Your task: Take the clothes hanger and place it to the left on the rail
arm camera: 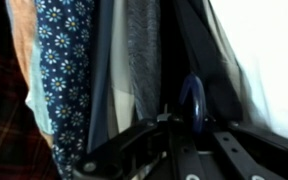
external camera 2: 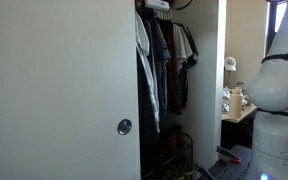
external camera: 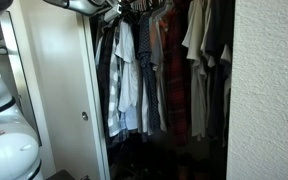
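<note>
In the wrist view my gripper (arm camera: 189, 122) sits around the blue hook of a clothes hanger (arm camera: 192, 98), with its dark fingers close on either side of the hook. Shirts hang right behind it: a blue floral one (arm camera: 62, 70) and a grey one (arm camera: 142, 50). In both exterior views the gripper (external camera: 112, 10) (external camera 2: 156, 5) is up at the top of the wardrobe, at the near end of the row of clothes. The rail (external camera: 149, 6) is a thin dark rod, mostly lost among hooks and shadow.
Many shirts (external camera: 169, 70) crowd the wardrobe (external camera 2: 164, 70). A white door (external camera 2: 54, 90) with a round knob (external camera 2: 124, 127) stands beside the opening. A textured wall (external camera: 269, 90) flanks the other side. The white robot body (external camera 2: 279, 90) stands nearby.
</note>
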You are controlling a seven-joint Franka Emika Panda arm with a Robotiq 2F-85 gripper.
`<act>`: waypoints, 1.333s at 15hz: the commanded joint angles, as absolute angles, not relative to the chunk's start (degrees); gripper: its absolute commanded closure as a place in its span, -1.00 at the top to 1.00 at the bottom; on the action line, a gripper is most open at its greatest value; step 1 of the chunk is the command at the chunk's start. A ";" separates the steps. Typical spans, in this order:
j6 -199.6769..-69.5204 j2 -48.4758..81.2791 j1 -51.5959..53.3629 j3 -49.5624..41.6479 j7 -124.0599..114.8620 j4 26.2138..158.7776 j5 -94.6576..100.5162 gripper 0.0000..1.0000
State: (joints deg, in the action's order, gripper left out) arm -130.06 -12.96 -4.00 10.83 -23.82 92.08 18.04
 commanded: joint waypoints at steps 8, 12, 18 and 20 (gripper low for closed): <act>-130.11 -3.08 -1.39 9.45 -22.58 79.88 21.42 -0.94; -129.88 -0.14 -0.47 8.47 -22.78 76.74 22.10 -0.94; -129.72 3.63 -1.94 9.24 -22.88 73.76 21.74 -0.94; -129.63 4.80 -1.89 9.28 -22.90 72.70 21.85 -0.94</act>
